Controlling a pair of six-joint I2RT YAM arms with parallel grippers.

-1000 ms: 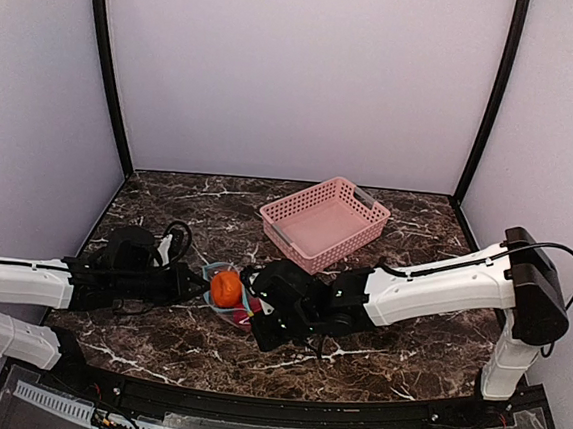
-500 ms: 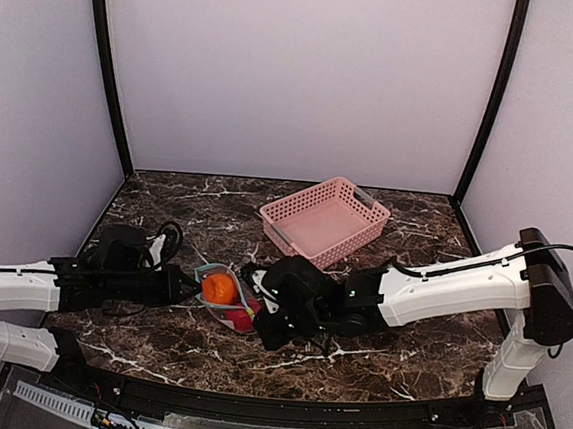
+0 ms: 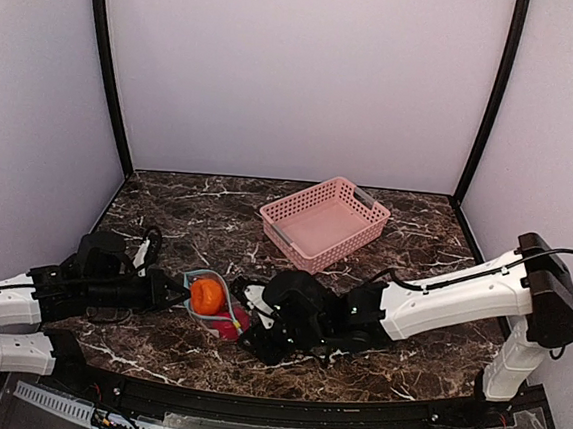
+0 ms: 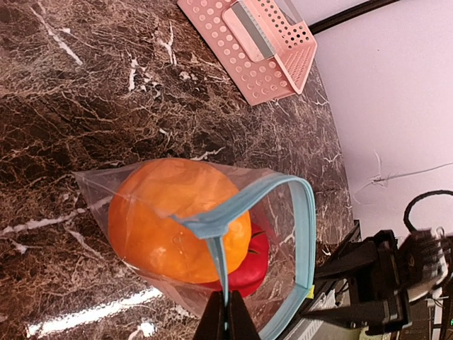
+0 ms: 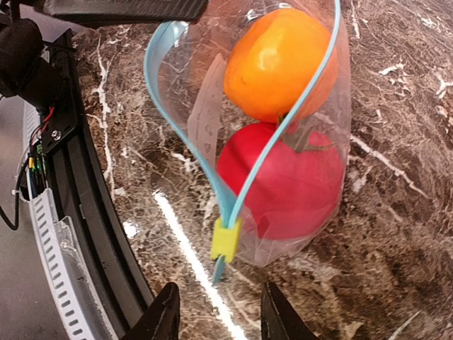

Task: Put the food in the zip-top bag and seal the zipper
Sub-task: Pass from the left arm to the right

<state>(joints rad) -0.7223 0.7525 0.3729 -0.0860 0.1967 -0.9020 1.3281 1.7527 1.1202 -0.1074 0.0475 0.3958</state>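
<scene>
The clear zip-top bag (image 3: pixel 214 309) lies on the marble between my two grippers, with both foods inside: the orange one (image 4: pixel 177 219) (image 5: pixel 279 60) and the red one (image 4: pixel 253 263) (image 5: pixel 290 177) beside it. The teal zipper (image 4: pixel 306 234) (image 5: pixel 159 92) gapes in a wide loop. My left gripper (image 4: pixel 226 315) (image 3: pixel 172 293) is shut on the zipper strip at one end. My right gripper (image 5: pixel 219 301) (image 3: pixel 252 336) stands open just short of the yellow slider (image 5: pixel 225 241) at the other end, touching nothing.
A pink slotted basket (image 3: pixel 323 221) (image 4: pixel 262 42) stands at the back centre of the table. The table's front rail with its cable track (image 5: pixel 64 234) runs close in front of the right gripper. Purple walls enclose three sides.
The right gripper has opened and let go of the bag's slider end. The left gripper has drawn the bag and both foods to the left, and the right arm followed.
</scene>
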